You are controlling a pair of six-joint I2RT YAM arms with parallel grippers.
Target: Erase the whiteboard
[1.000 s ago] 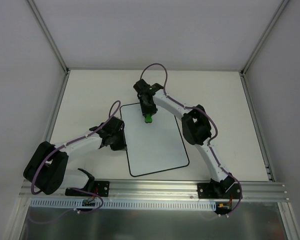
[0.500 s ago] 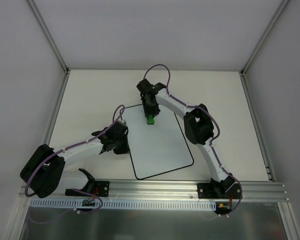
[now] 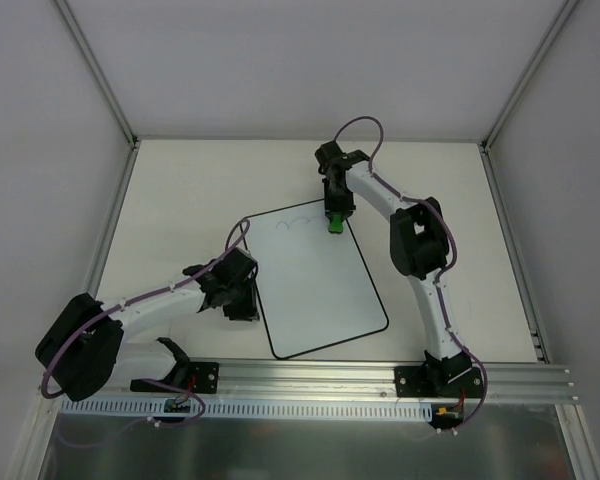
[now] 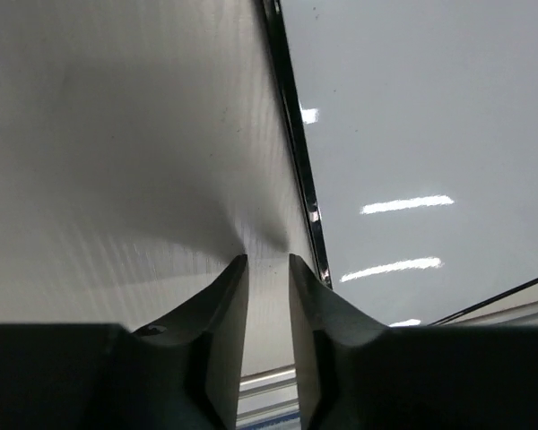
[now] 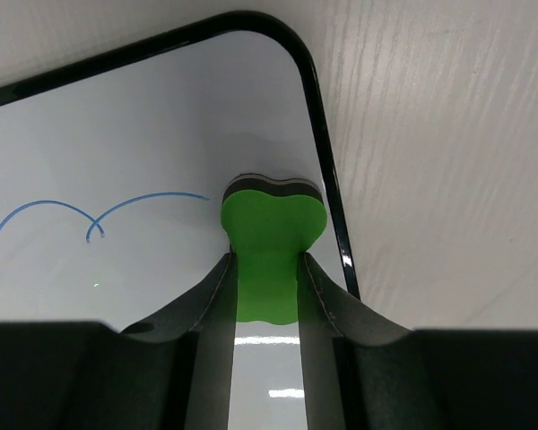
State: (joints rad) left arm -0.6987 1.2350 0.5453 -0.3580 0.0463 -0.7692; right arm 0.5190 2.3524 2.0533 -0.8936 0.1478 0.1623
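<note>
The whiteboard (image 3: pixel 315 290) lies flat mid-table, white with a thin black border, slightly turned. Faint blue curved lines (image 3: pixel 302 222) remain near its far edge; they show as two arcs (image 5: pixel 72 210) in the right wrist view. My right gripper (image 3: pixel 333 212) is shut on a green eraser (image 5: pixel 273 228), which rests on the whiteboard (image 5: pixel 117 134) at its far right rounded corner. My left gripper (image 3: pixel 248 303) is low on the table just outside the board's left edge. Its jaws (image 4: pixel 267 260) stand slightly open with nothing between them, beside the whiteboard (image 4: pixel 412 134).
The light table (image 3: pixel 180 200) is boxed in by white walls with metal posts at the back corners. An aluminium rail (image 3: pixel 310 375) carrying both arm bases runs along the near edge. The right arm's elbow (image 3: pixel 418 240) hangs over the table right of the board.
My right gripper has swept the eraser rightward along the board's far edge to its right corner. The board has turned and shifted a little. My left gripper's jaws have parted slightly.
</note>
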